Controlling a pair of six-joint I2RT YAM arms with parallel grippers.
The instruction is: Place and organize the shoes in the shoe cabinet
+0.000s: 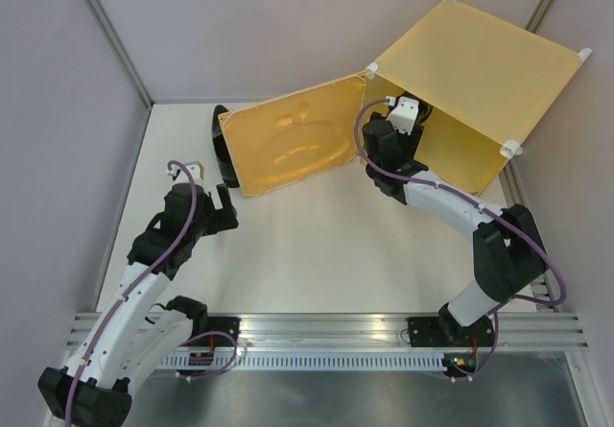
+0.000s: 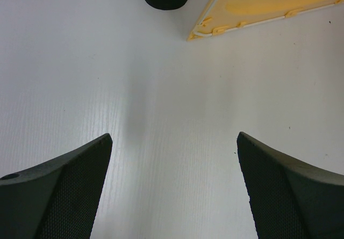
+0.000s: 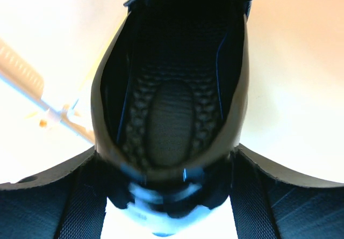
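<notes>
Right wrist view shows the shoe [image 3: 172, 88] inside the yellow cabinet [image 1: 480, 72], heel toward the camera. The right end effector [image 3: 167, 150] is clenched on it, with a finger pressed against each side of the heel. The upper looks glossy, so probably slippery, stiff at the rim and light. The heel collar seems the surest hold, since the pointed toe would likely slide out.

The cabinet sits at the far right corner of the tabletop [image 1: 317, 254]. Its door [image 1: 293, 144] swings out leftward along the far edge. A second shoe [image 1: 223, 144] stands near the far edge just behind the door's free end, and the door partly screens it from the right arm. The left end effector [image 2: 173, 137] hovers released over bare tabletop near that shoe. Other shoes are not visible.
</notes>
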